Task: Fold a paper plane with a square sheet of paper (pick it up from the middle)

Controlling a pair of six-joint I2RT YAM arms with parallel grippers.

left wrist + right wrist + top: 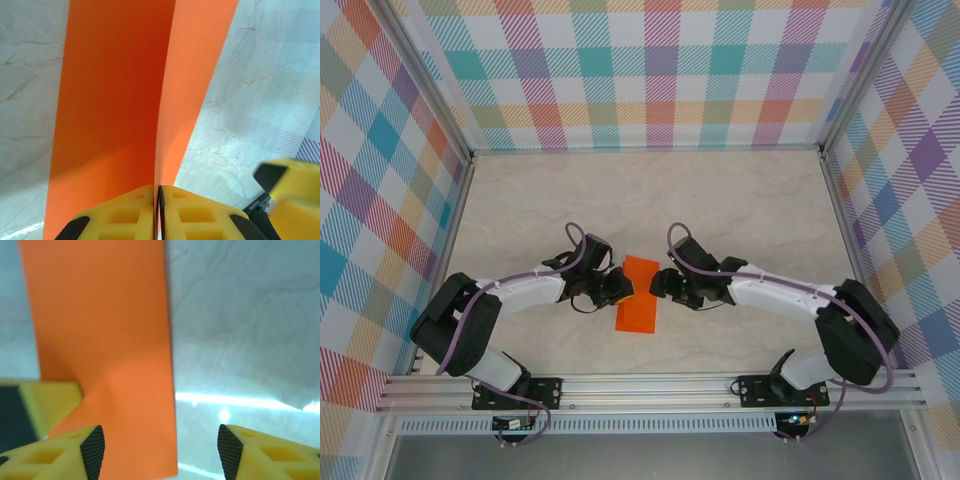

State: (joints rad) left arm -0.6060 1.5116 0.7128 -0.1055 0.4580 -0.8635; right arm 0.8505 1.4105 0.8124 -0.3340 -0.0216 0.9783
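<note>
Where the left claw (158, 210) meets the square sheet of paper (110, 100), its two yellow fingers (125, 217) are pressed tight together, with the near edge of the orange sheet pinched between them. Seen from the left wrist, the sheet runs straight ahead from that pinch. It is bent along a lengthwise crease that starts right at the fingertips, with a darker, shaded panel on one side and a brighter panel on the other. The pale marbled table (260, 100) shows past both panels.

From above, the sheet is a narrow, slightly tilted rectangle between the two claws. It touches the left claw on one long side, and the right claw (660, 283) is just beside the other. The right claw's jaws stand apart and grip nothing. In its wrist view the sheet lies ahead of and under one finger (75, 455), its long edge ends within the gap between the fingers, and the other finger is over bare table.
</note>
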